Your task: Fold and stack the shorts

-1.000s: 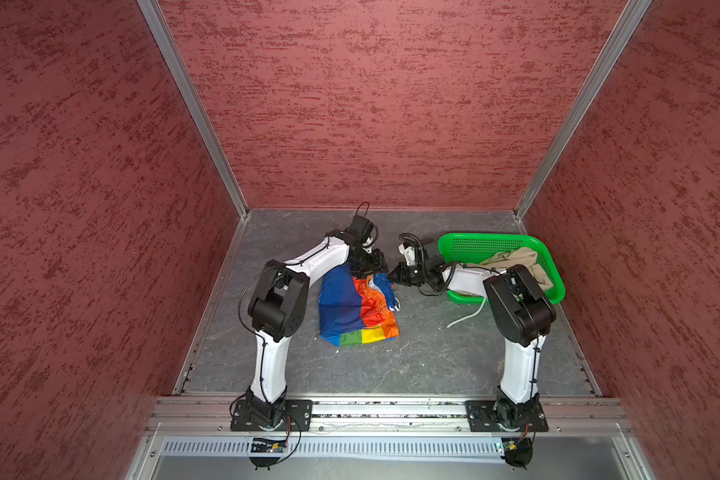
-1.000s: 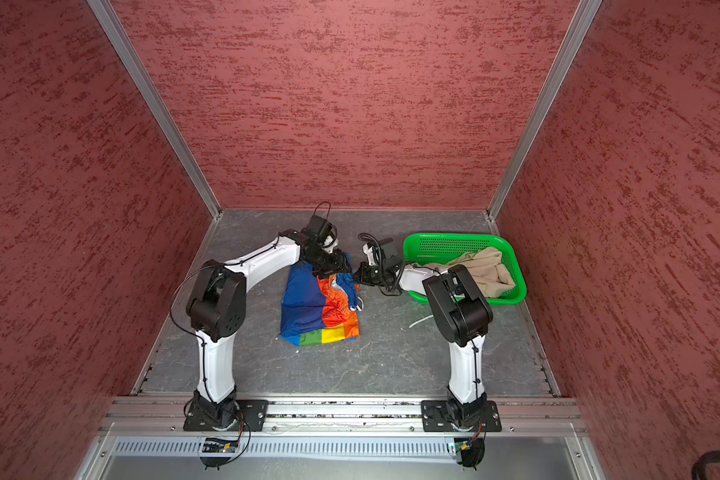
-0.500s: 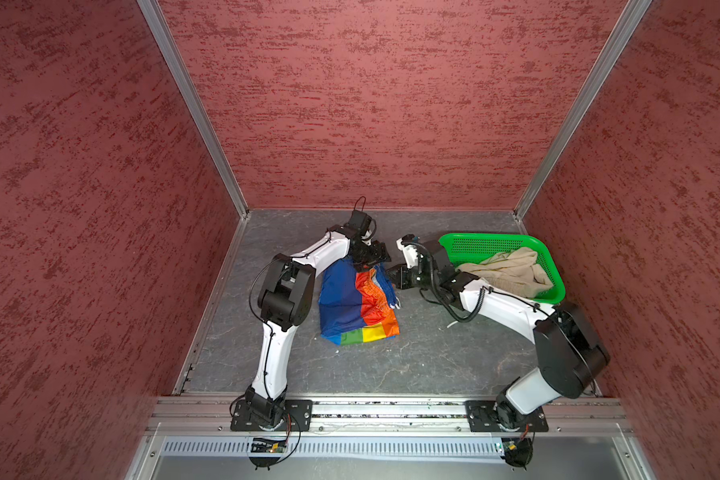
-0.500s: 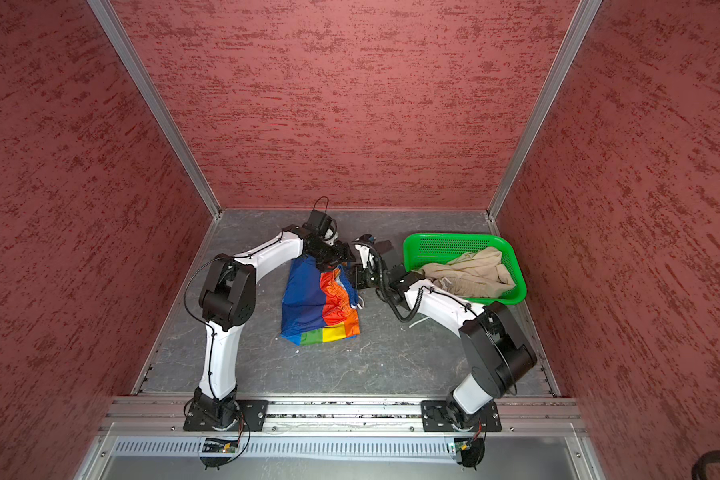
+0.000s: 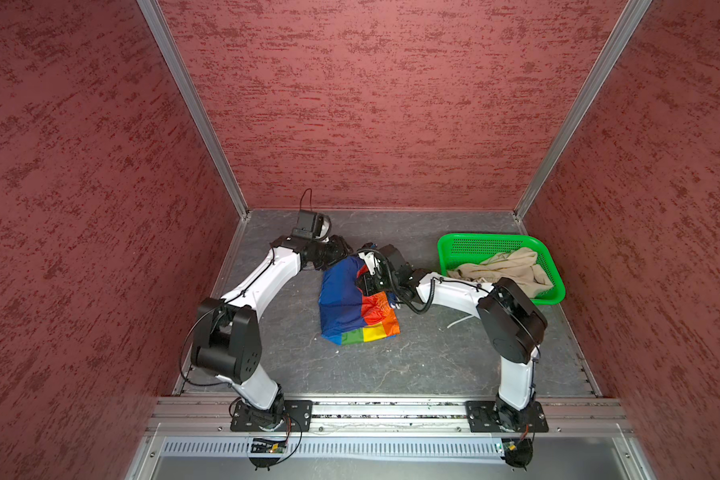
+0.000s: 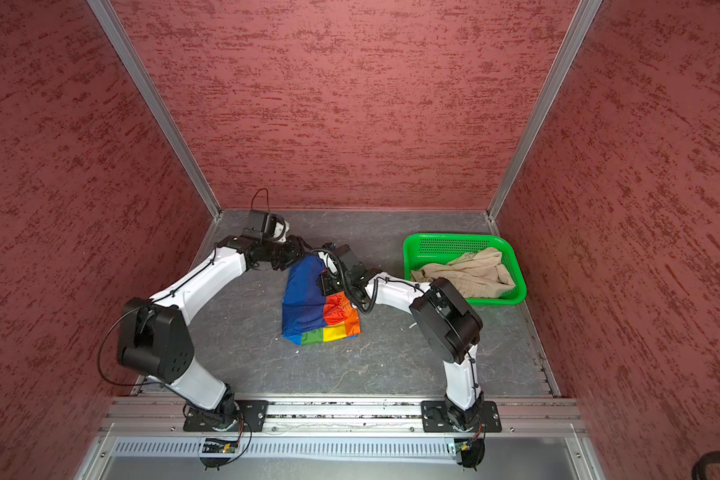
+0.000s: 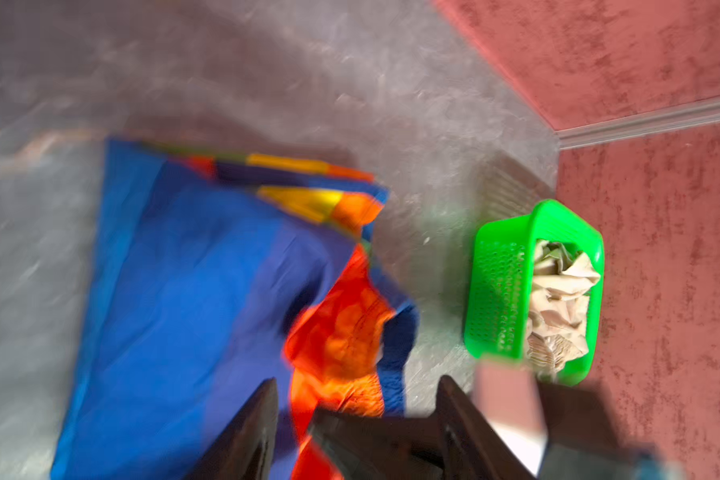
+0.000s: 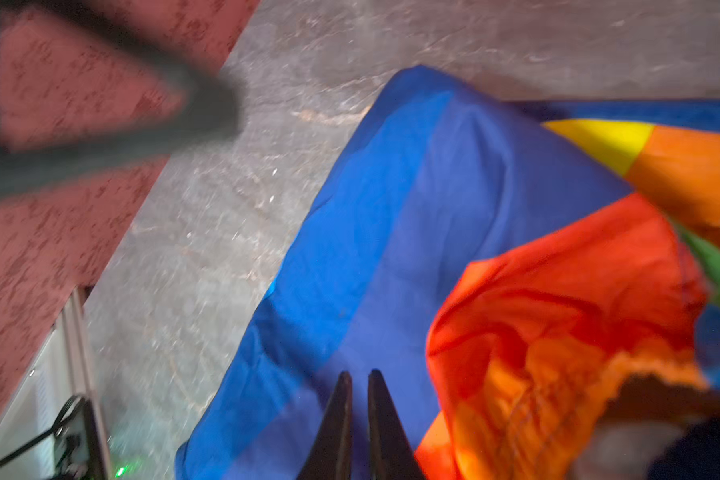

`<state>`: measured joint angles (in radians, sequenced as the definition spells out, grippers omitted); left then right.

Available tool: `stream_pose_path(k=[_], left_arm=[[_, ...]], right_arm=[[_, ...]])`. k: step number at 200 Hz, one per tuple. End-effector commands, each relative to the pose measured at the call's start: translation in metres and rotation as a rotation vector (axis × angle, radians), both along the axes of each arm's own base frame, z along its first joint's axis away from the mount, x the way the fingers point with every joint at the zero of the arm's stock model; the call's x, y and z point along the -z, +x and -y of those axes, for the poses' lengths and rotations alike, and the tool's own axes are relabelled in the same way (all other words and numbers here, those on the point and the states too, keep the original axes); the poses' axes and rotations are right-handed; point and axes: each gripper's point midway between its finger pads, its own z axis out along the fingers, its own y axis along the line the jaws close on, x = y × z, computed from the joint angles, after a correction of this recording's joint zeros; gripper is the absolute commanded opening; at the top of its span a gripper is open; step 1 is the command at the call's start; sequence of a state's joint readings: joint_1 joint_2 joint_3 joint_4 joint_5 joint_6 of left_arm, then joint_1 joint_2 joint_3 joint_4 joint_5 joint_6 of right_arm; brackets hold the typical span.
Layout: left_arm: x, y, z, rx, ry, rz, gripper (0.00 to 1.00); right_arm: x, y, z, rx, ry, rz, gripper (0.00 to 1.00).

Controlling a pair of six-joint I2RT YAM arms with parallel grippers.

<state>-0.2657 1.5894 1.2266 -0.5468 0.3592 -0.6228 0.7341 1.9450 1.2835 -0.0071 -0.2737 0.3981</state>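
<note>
Left pincer (image 7: 358,379) apart | right pincer (image 8: 359,374) together | rainbow shorts (image 8: 391,249) blurred, hold unclear

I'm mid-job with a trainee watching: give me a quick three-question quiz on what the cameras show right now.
1. True or false: the plain beige shorts lie inside the green perforated plastic basket.
2. In its wrist view, the right hand has its fingers: A) wide apart, B) nearly together.
3. How many pairs of shorts lie on the grey tabletop?

Key: 1. True. 2. B. 3. One, the thin rainbow-striped shorts.
</note>
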Motion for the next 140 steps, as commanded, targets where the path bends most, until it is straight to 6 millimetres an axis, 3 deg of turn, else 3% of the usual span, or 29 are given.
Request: stream_pose_path(k=[1, 17, 61, 102, 140], left_arm=[[0.047, -0.021, 0.001, -0.014, 0.019, -0.094, 0.54], [0.072, -0.031, 0.004, -0.021, 0.004, -0.147, 0.5], [0.123, -0.033, 0.007, -0.03, 0.045, -0.251, 0.41], [0.155, -0.043, -0.001, -0.042, 0.08, -0.322, 0.4], [0.174, -0.059, -0.004, -0.041, 0.095, -0.368, 0.4]], right_arm=[[0.002, 0.019, 0.013, 0.103, -0.011, -0.009, 0.1], [0.006, 0.028, 0.023, 0.148, -0.005, -0.03, 0.1], [0.033, 0.056, 0.065, 0.271, -0.09, -0.068, 0.1], [0.065, 0.073, 0.102, 0.34, -0.233, -0.031, 0.09], [0.098, 0.095, 0.142, 0.468, -0.221, -0.124, 0.07]])
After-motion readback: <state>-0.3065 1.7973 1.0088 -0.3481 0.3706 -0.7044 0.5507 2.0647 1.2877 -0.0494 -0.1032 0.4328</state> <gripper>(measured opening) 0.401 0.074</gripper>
